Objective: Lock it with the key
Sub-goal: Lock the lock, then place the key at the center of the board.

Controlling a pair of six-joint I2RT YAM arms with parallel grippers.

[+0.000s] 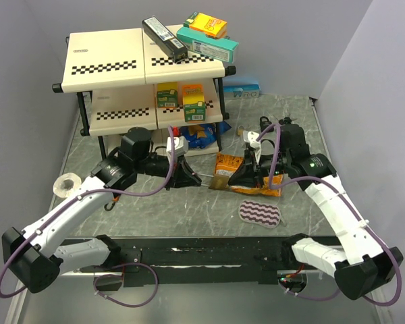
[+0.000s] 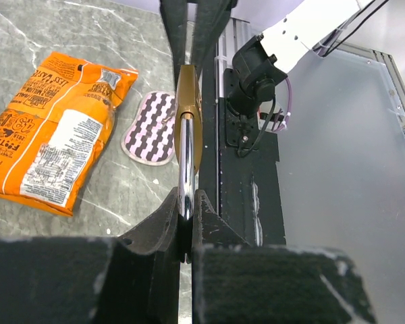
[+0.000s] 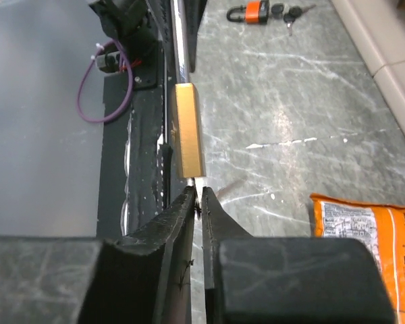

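Behind and to the left of the bag (image 1: 226, 165) stands the shelf (image 1: 101, 64); the striped pad (image 1: 261, 214) lies just in front. Left of the bag the gripped lock (image 1: 216, 181) bars the way, with bare table (image 1: 169, 216) open in front of it.

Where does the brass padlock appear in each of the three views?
Top external: brass padlock at table centre, at the left edge of the orange snack bag.
Left wrist: brass padlock centre, upper half.
Right wrist: brass padlock left of centre, mid-height.
Shared landmark: orange snack bag, in all three.
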